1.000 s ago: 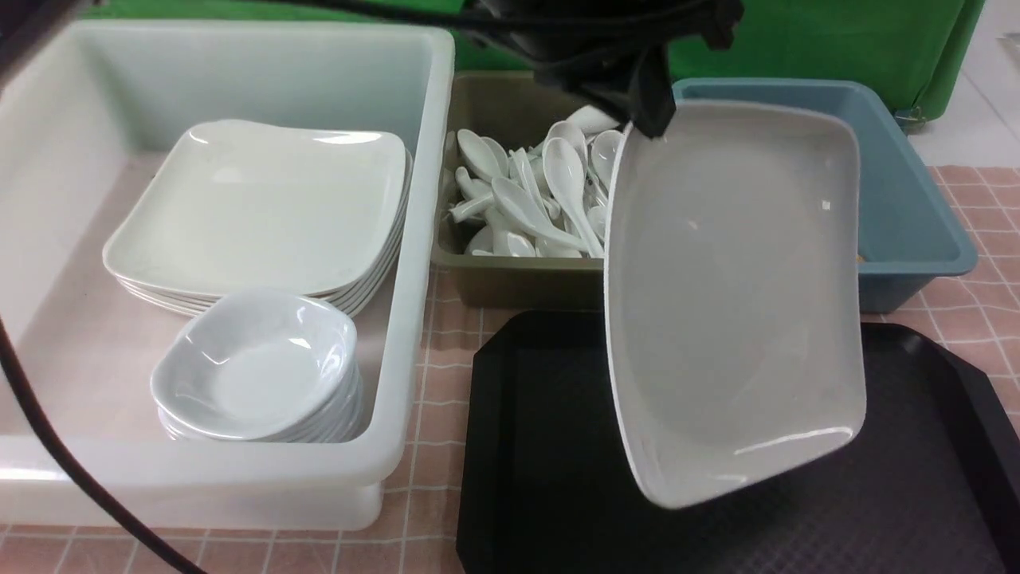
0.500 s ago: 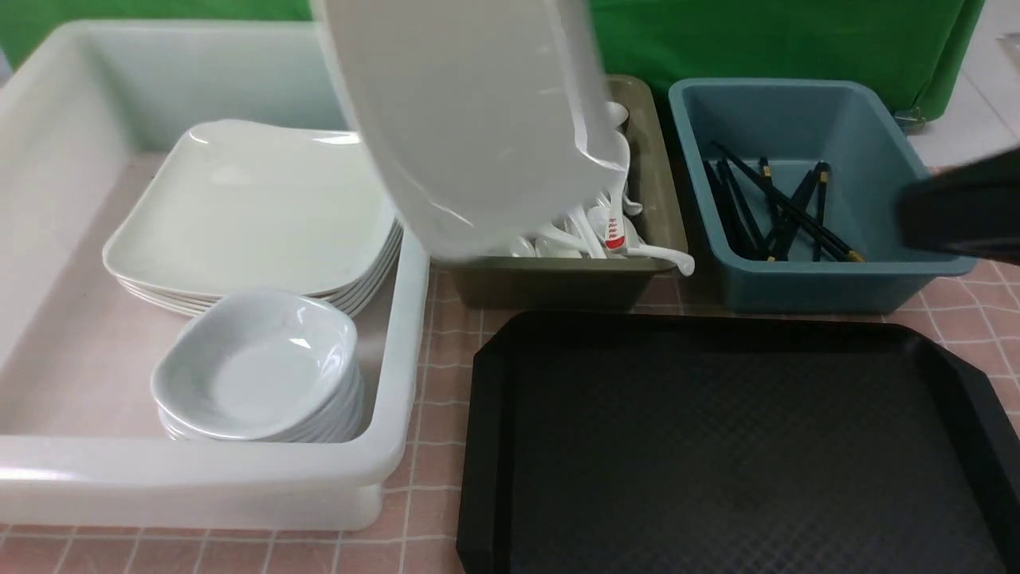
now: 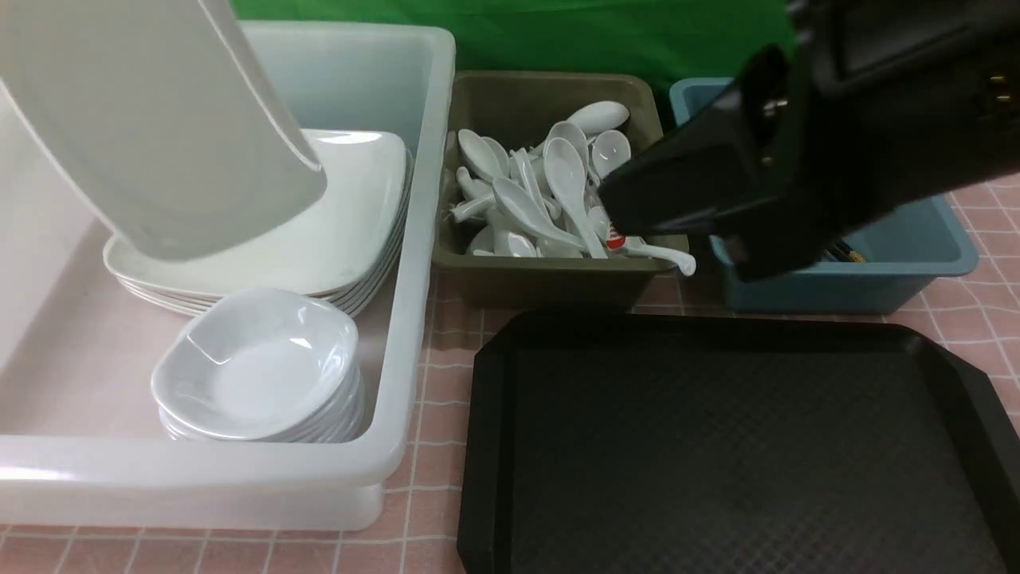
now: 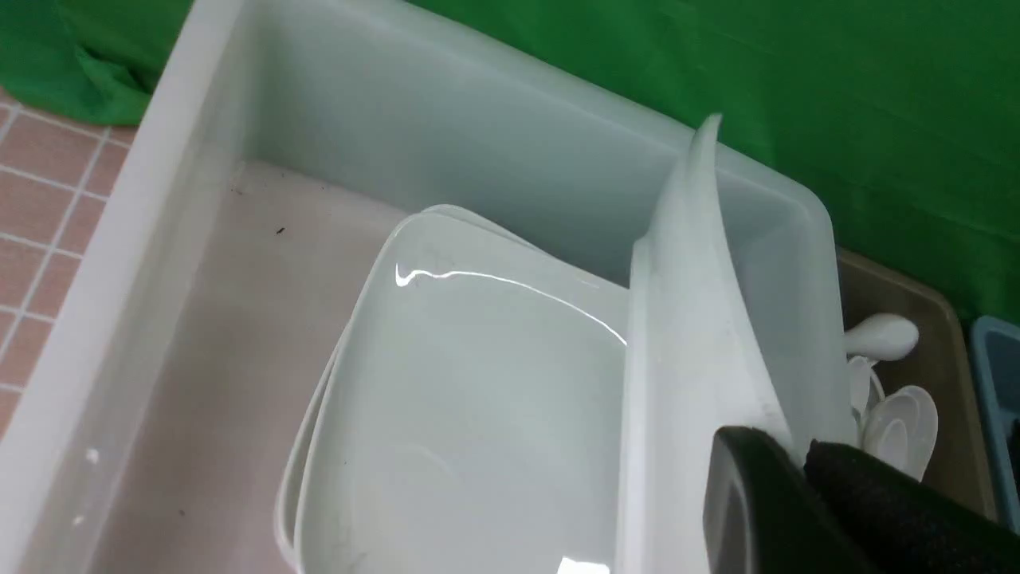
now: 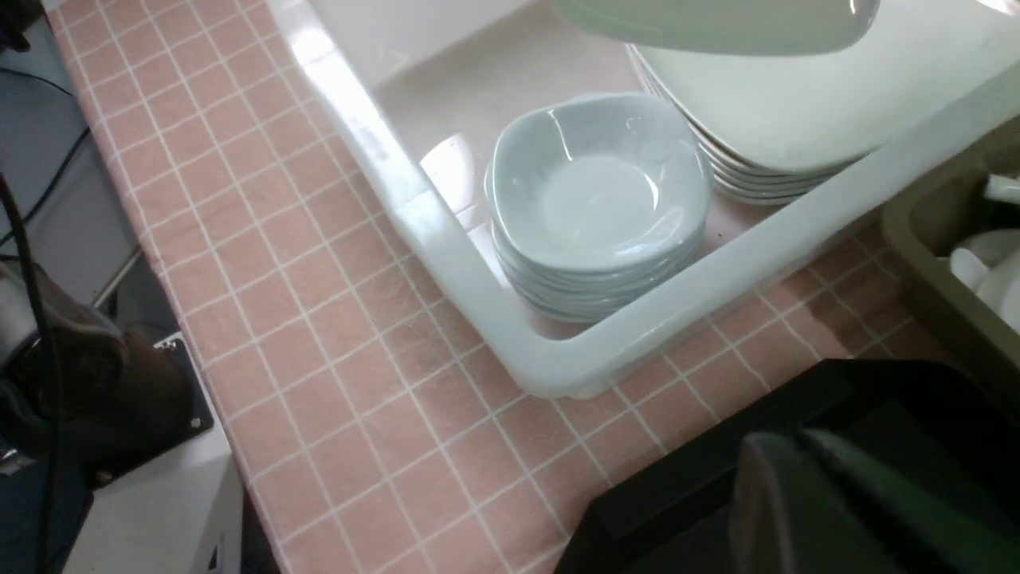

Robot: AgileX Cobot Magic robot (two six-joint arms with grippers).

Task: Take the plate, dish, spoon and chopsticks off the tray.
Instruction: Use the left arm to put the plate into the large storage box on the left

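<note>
Front view, the plate (image 3: 159, 127) has swung off the now-bare tray (image 3: 717, 446) and hangs tilted over the plate stack (image 3: 351, 215) in the white tub (image 3: 422, 199), left wrist view shows the left jaws pinching its rim, and right wrist view has the right jaws clenched on nothing, so probably just the set-down left.

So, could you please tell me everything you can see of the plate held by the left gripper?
The plate is large, glossy white and ceramic-looking, squarish with rounded corners and a shallow raised rim. It hangs steeply tilted above the stack of plates in the white tub, apparently touching only the left gripper, which is shut on its rim.
</note>
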